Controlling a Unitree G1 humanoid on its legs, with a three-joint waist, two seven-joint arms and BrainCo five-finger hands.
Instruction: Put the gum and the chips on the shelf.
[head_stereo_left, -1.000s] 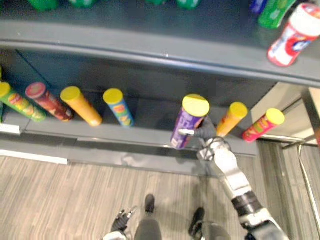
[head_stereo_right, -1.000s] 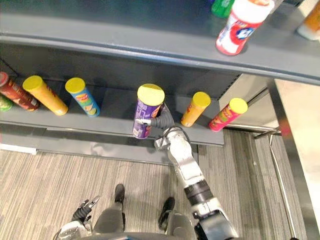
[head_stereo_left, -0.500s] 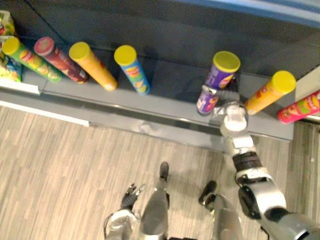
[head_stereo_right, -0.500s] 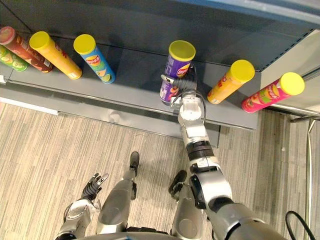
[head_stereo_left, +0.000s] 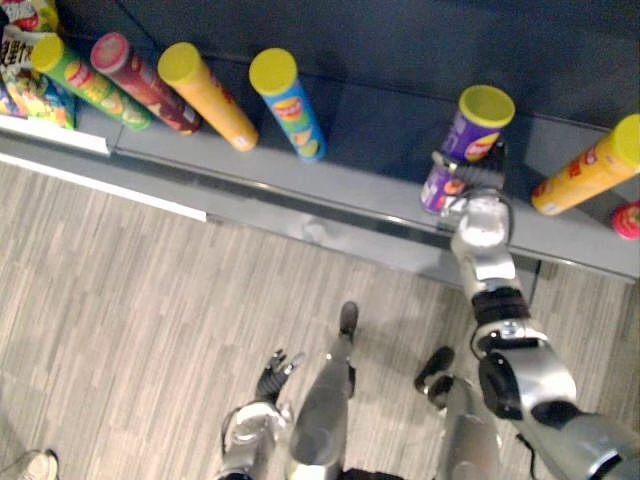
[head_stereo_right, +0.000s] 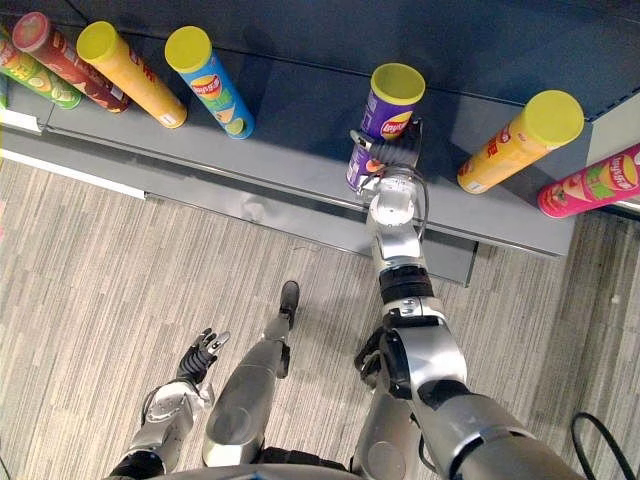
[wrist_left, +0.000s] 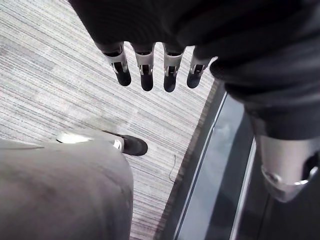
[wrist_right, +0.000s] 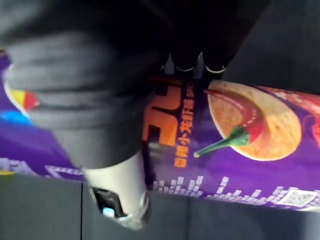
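Logging tall purple chips tube with yellow lid (head_stereo_right: 391, 112): we find it standing on the low grey shelf (head_stereo_right: 290, 140), right hand (head_stereo_right: 392, 152) clamped round it, left hand (head_stereo_right: 200, 352) slack-fingered and empty; we judge release and the other item outstanding.

Purple chips can (wrist_right: 250, 165), right hand (wrist_right: 100, 75) curled round it, fingers (wrist_right: 186, 62) against its printed side

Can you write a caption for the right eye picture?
Right hand grips the purple chips can at the grey shelf.
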